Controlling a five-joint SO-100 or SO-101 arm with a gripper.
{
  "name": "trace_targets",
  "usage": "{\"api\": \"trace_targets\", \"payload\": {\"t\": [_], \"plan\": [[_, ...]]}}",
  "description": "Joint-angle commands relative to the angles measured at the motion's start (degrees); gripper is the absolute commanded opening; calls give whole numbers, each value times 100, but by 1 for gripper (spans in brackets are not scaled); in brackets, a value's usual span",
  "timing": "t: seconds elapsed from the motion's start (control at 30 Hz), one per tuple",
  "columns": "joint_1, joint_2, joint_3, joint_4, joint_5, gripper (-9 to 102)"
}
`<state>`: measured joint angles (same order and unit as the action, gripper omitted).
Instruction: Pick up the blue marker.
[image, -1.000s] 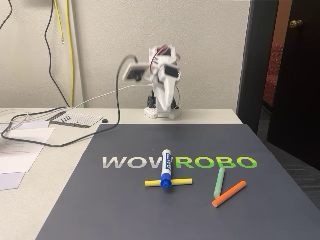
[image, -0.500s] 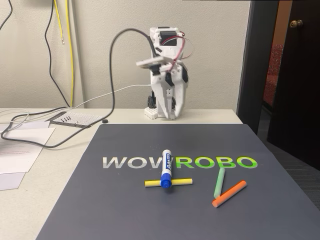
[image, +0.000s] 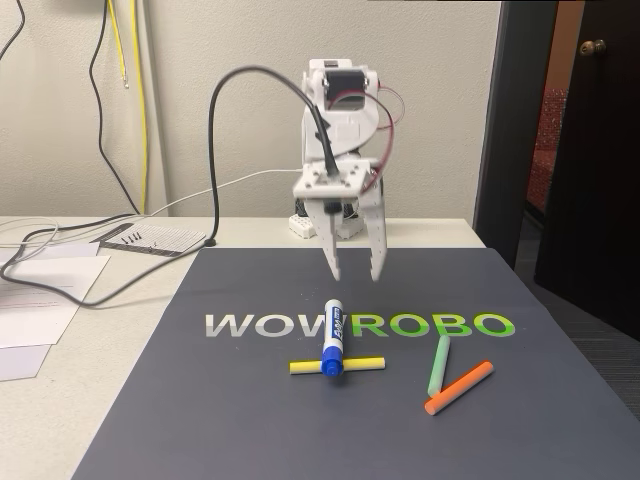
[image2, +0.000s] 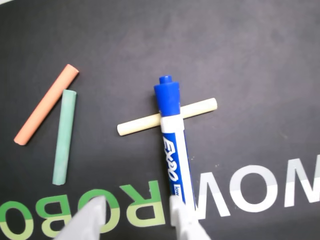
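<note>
Blue marker lying across yellow stick, claw spread above

You see the blue marker at lower centre of the fixed view: white barrel, blue print, capped, lying flat, its cap end crossing over a thin yellow stick.

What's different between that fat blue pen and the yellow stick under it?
The blue marker is thicker than the yellow stick. It has a white barrel with blue print and a blue cap; the stick is plain pale yellow with no cap. In the wrist view the marker runs up and down, the stick crosswise beneath it. Both lie on the dark mat, forming a cross.
</note>
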<state>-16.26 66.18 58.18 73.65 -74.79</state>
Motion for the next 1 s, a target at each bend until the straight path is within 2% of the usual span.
{"api": "trace_targets", "payload": {"t": [0.0, 0.33, 0.7, 0.97], "plan": [[-70, -88, -308, -132, -149, 18], [149, -782, -308, -923, -659, 24], [519, -492, -308, -940, -1547, 24], [721, -773, -308, -1204, -1863, 28]]}}
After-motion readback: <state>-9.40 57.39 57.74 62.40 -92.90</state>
